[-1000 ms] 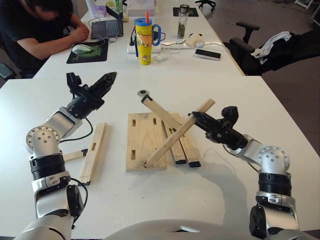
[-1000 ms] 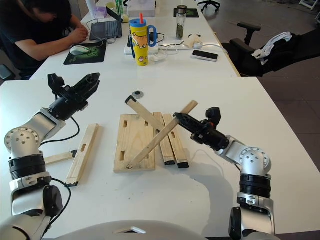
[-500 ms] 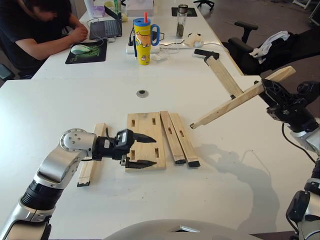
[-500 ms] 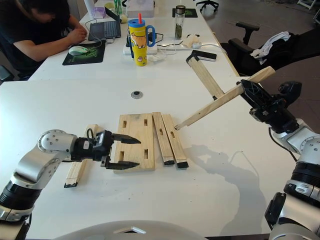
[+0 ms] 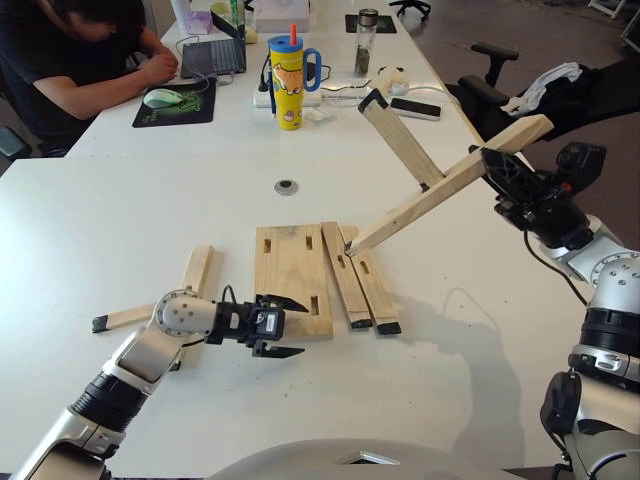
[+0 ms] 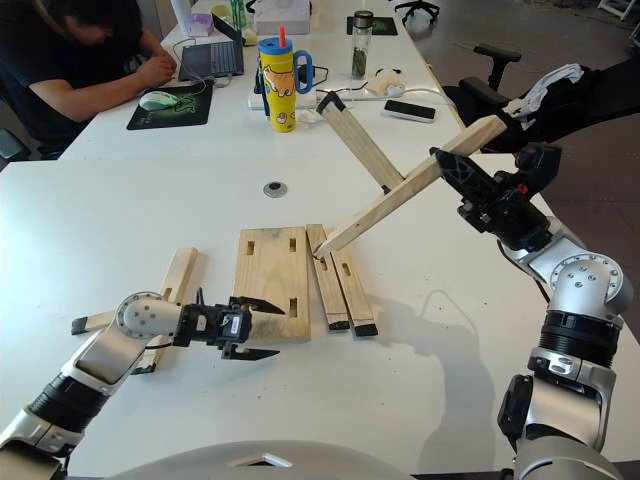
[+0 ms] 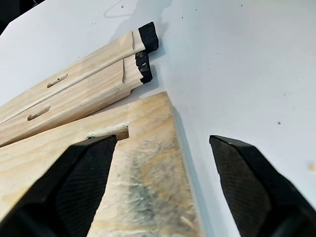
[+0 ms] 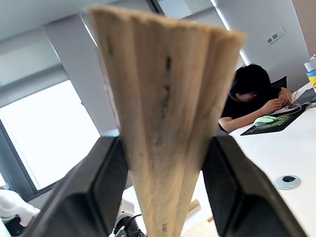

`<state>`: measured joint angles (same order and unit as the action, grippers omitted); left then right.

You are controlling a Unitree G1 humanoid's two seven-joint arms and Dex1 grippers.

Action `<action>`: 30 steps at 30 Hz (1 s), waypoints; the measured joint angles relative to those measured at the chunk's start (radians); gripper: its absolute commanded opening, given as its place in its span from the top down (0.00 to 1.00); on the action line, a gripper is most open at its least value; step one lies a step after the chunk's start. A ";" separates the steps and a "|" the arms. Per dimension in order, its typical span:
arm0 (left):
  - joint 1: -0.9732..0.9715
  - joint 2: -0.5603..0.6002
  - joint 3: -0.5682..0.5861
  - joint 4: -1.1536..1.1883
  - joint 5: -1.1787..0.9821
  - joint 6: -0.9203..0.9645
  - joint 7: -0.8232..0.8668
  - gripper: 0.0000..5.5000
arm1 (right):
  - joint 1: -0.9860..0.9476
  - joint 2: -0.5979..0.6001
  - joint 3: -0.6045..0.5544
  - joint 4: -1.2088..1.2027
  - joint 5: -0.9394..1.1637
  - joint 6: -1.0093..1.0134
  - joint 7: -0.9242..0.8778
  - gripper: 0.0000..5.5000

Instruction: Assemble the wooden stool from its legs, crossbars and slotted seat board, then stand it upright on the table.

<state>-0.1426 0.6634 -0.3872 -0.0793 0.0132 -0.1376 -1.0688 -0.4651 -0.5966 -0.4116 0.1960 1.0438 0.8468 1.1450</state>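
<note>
— While the pale wooden slotted seat board (image 5: 290, 275) lies flat on the white table (image 5: 480, 350), where's the left claw (image 5: 300, 329)?
— Spread astride its near corner, half-hiding a slot. Right claw (image 5: 497, 168) pinches the raised T-shaped wooden leg piece (image 5: 430, 195).

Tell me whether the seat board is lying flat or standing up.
Flat. The seat board lies on the table, its slots facing up and empty.

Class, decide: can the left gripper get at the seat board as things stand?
Probably yes: the left gripper sits open at the seat board's near corner, with nothing between them.
</note>
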 measured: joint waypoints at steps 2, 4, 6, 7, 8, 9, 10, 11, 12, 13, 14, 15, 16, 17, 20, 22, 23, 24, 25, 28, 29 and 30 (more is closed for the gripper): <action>0.000 -0.019 0.000 0.019 0.037 -0.014 0.047 0.37 | 0.003 0.004 0.036 -0.014 -0.019 -0.012 0.020 0.62; 0.001 -0.030 -0.009 0.038 0.071 -0.020 0.080 0.37 | 0.010 0.006 0.069 -0.032 -0.038 -0.018 0.048 0.62; 0.006 -0.032 -0.012 0.045 0.088 -0.021 0.098 0.37 | 0.013 0.007 0.084 -0.032 -0.059 -0.028 0.058 0.62; 0.010 -0.038 -0.013 0.046 0.094 -0.018 0.114 0.37 | 0.012 0.007 0.113 -0.035 -0.092 -0.054 0.062 0.62; 0.012 -0.046 -0.014 0.046 0.102 -0.011 0.129 0.37 | 0.012 0.013 0.141 -0.037 -0.106 -0.055 0.062 0.62; 0.014 -0.054 -0.015 0.046 0.107 -0.004 0.141 0.37 | 0.007 0.028 0.167 -0.040 -0.118 -0.055 0.063 0.62; 0.014 -0.058 -0.015 0.049 0.107 -0.001 0.146 0.37 | 0.000 0.040 0.190 -0.042 -0.129 -0.055 0.067 0.62; 0.014 -0.061 -0.015 0.052 0.106 -0.001 0.148 0.37 | -0.008 0.050 0.211 -0.042 -0.138 -0.060 0.072 0.62; 0.013 -0.062 -0.015 0.056 0.105 -0.001 0.148 0.37 | -0.024 0.055 0.238 -0.038 -0.159 -0.075 0.087 0.62; 0.010 -0.064 -0.016 0.066 0.104 -0.003 0.148 0.37 | -0.042 0.061 0.271 -0.030 -0.187 -0.095 0.101 0.62; 0.005 -0.067 -0.016 0.077 0.104 -0.007 0.148 0.37 | -0.053 0.066 0.294 -0.021 -0.212 -0.109 0.114 0.62; -0.004 -0.069 -0.017 0.092 0.103 -0.014 0.145 0.37 | -0.063 0.072 0.321 -0.007 -0.240 -0.131 0.127 0.62; -0.013 -0.069 -0.018 0.105 0.101 -0.020 0.143 0.37 | -0.070 0.079 0.344 0.006 -0.264 -0.152 0.138 0.62; -0.023 -0.069 -0.018 0.121 0.097 -0.025 0.141 0.37 | -0.075 0.088 0.369 0.023 -0.295 -0.177 0.151 0.62; -0.043 -0.069 -0.019 0.155 0.085 -0.049 0.119 0.37 | -0.096 0.104 0.397 0.071 -0.330 -0.225 0.190 0.62; -0.058 -0.068 -0.022 0.183 0.077 -0.075 0.102 0.37 | -0.123 0.104 0.411 0.102 -0.360 -0.258 0.216 0.62; -0.063 -0.067 -0.023 0.191 0.076 -0.084 0.098 0.37 | -0.130 0.103 0.415 0.114 -0.365 -0.267 0.226 0.62; -0.069 -0.067 -0.024 0.202 0.071 -0.092 0.090 0.37 | -0.138 0.103 0.418 0.129 -0.371 -0.278 0.236 0.62; -0.074 -0.065 -0.024 0.211 0.066 -0.099 0.083 0.37 | -0.143 0.103 0.421 0.141 -0.382 -0.289 0.241 0.62; -0.086 -0.060 -0.027 0.228 0.064 -0.119 0.070 0.37 | -0.170 0.103 0.432 0.173 -0.411 -0.313 0.276 0.62; -0.091 -0.060 -0.028 0.237 0.064 -0.129 0.065 0.37 | -0.184 0.103 0.442 0.185 -0.428 -0.326 0.291 0.62; -0.095 -0.059 -0.029 0.246 0.063 -0.138 0.060 0.37 | -0.204 0.102 0.456 0.198 -0.445 -0.337 0.308 0.62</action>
<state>-0.2378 0.6045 -0.4166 0.1664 0.0766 -0.2756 -1.0087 -0.6696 -0.4943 0.0439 0.3944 0.5988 0.5101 1.4531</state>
